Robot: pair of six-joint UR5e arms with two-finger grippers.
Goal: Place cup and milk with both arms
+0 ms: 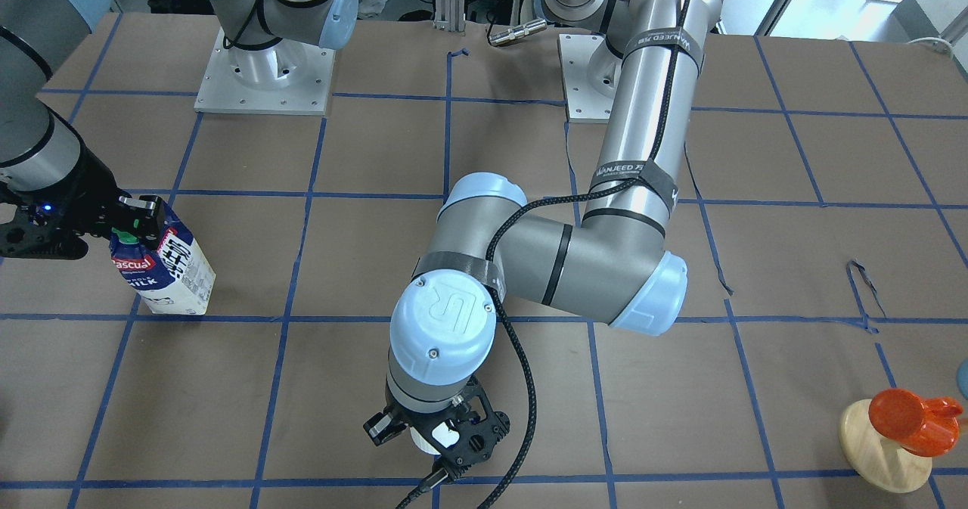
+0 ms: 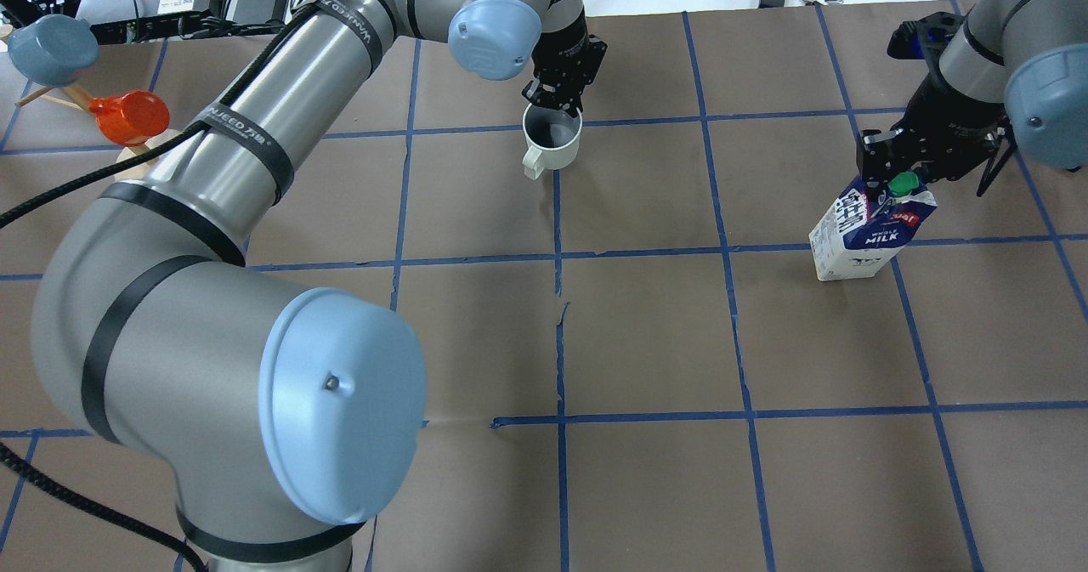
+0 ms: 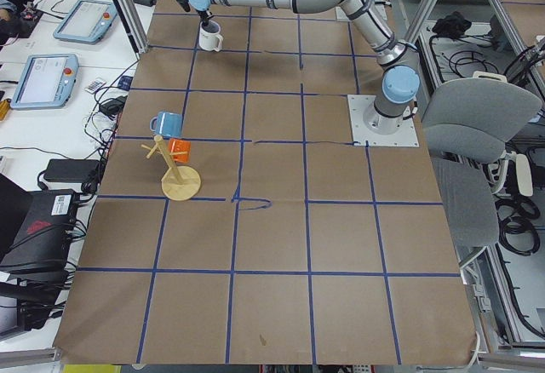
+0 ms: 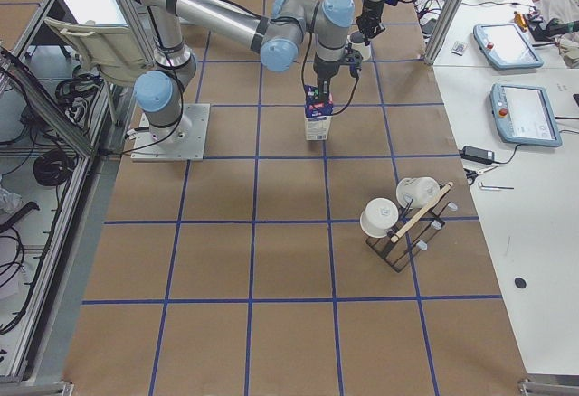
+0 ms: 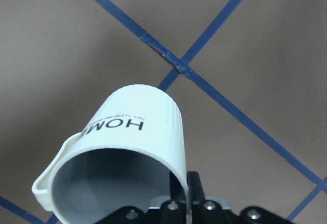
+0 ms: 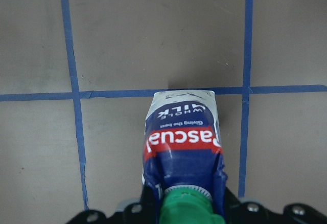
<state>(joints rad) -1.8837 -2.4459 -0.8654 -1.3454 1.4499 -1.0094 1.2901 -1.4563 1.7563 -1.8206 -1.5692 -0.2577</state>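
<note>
The cup point(image 2: 552, 140), a small white mug with a grey inside, is at the far middle of the table. My left gripper point(image 2: 559, 96) is shut on its far rim from above. In the left wrist view the cup point(image 5: 138, 132) shows dark lettering, with a finger point(image 5: 192, 189) inside its rim. It is held above the table. The milk point(image 2: 865, 239), a blue and white carton with a green cap, is at the right on a tape line. My right gripper point(image 2: 891, 174) is shut on its gabled top. The milk also shows in the right wrist view point(image 6: 184, 132) and the front view point(image 1: 162, 267).
A wooden stand with an orange cup point(image 2: 127, 117) and a blue cup point(image 2: 53, 48) is at the far left. A black rack with white cups point(image 4: 403, 220) stands near the table's right end. The arms' base plates point(image 1: 265, 78) are on the robot's side.
</note>
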